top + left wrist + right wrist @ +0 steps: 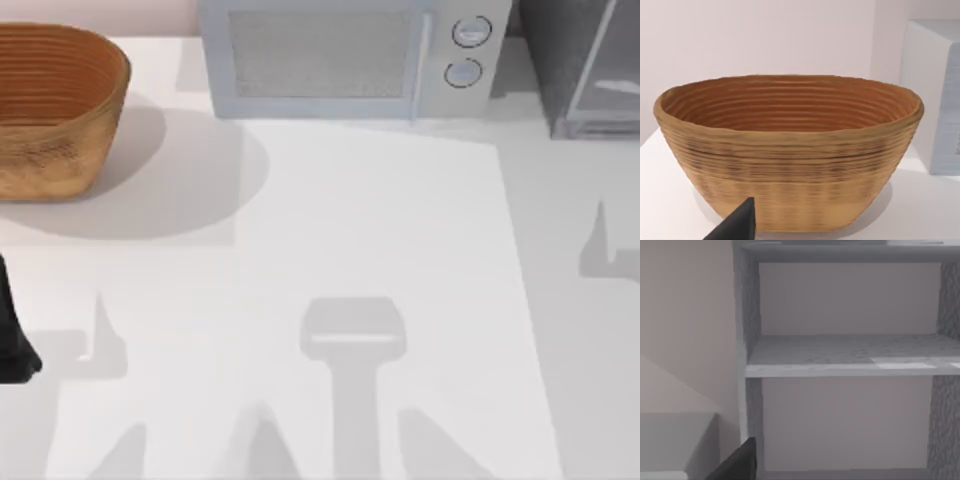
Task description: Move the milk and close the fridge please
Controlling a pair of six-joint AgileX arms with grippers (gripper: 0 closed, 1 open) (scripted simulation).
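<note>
No fridge in view, no milk carton on the table.
The dark-grey boxy thing (pixel 850 365) at far right is an open shelf unit (shelves bare); I see no door to close; I cannot tell either claw's state.

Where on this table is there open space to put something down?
The broad white stretch of table in front of the microwave is bare down to the near edge. The far left corner is taken by the woven basket; the far right by the shelf unit, whose shelves look bare inside.
</note>
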